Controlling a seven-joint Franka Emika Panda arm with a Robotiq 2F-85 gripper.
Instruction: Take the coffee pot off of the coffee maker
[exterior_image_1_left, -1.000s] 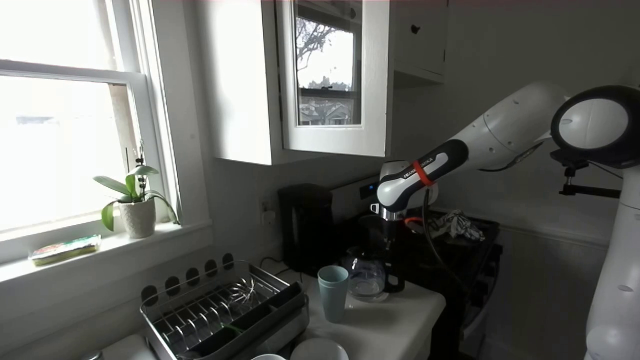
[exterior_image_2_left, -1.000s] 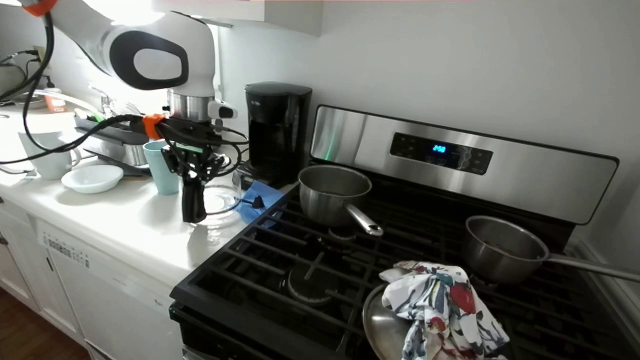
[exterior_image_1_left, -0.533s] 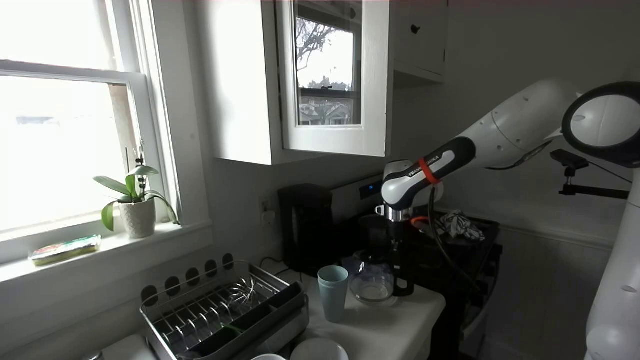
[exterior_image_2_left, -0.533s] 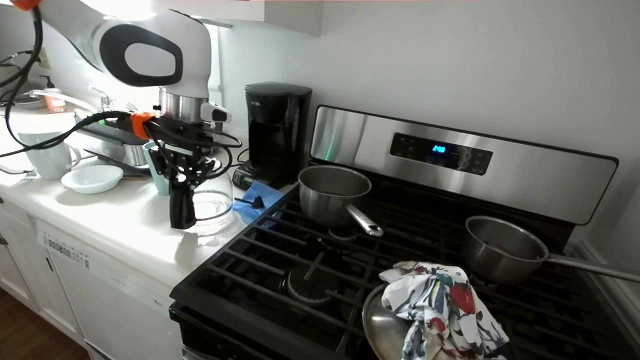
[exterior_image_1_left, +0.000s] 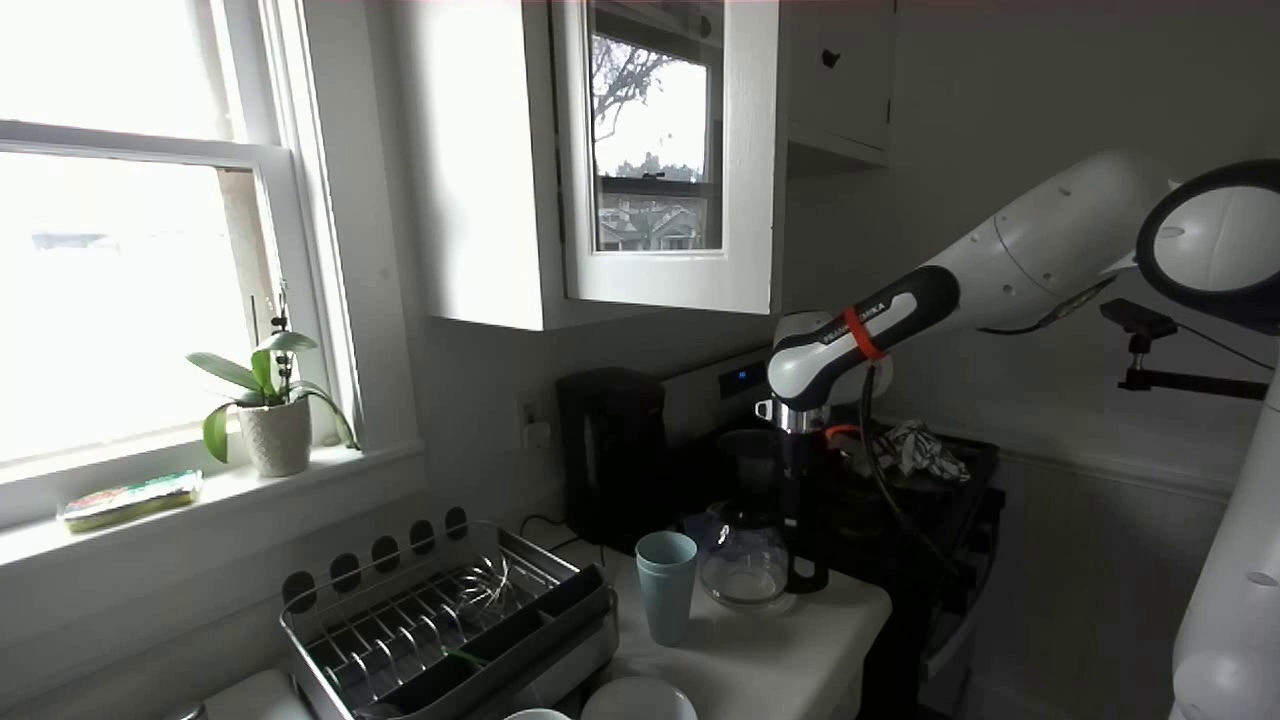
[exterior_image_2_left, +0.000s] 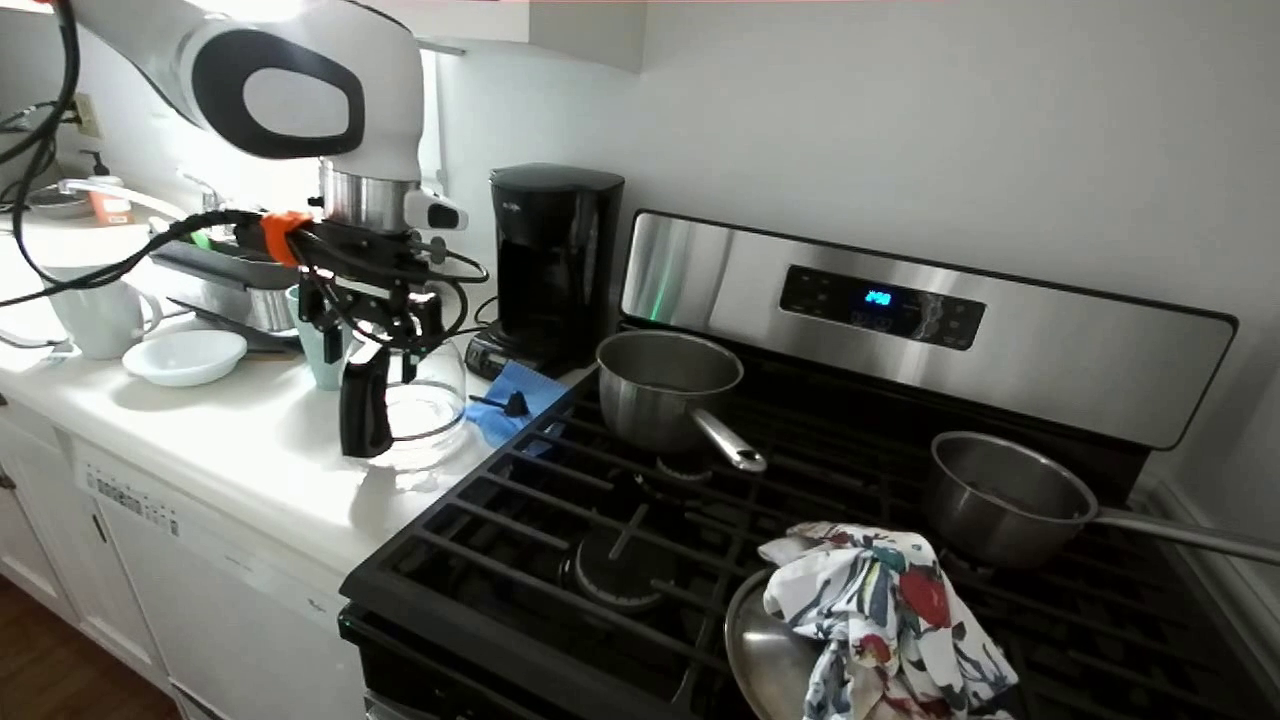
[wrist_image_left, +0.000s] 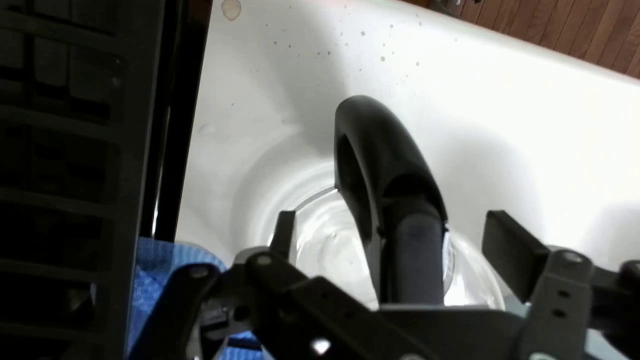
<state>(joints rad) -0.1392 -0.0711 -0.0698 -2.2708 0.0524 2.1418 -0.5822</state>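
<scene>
The coffee pot (exterior_image_1_left: 745, 572) is a clear glass carafe standing upright on the white counter, in front of and apart from the black coffee maker (exterior_image_2_left: 552, 255). Its black handle (wrist_image_left: 367, 132) points toward the counter's front edge. My gripper (wrist_image_left: 394, 231) is directly above the pot, fingers spread on either side of the handle's upper part. In the wrist view a gap shows between the handle and each finger. An exterior view shows the pot's glass (exterior_image_2_left: 430, 400) partly behind the handle and the gripper. The coffee maker's pot bay stands vacant.
A blue-green cup (exterior_image_1_left: 667, 590) stands close beside the pot, near the dish rack (exterior_image_1_left: 460, 620). On the other side, a blue cloth (exterior_image_2_left: 535, 385) lies by the stove (exterior_image_2_left: 600, 600), which holds a saucepan (exterior_image_2_left: 650, 400). A white bowl (exterior_image_2_left: 185, 357) is farther along the counter.
The pot slid along the counter away from the coffee maker, with the gripper shut on its handle, then stopped. The fingers have since spread apart, letting go of the handle, and the arm rose slightly.
</scene>
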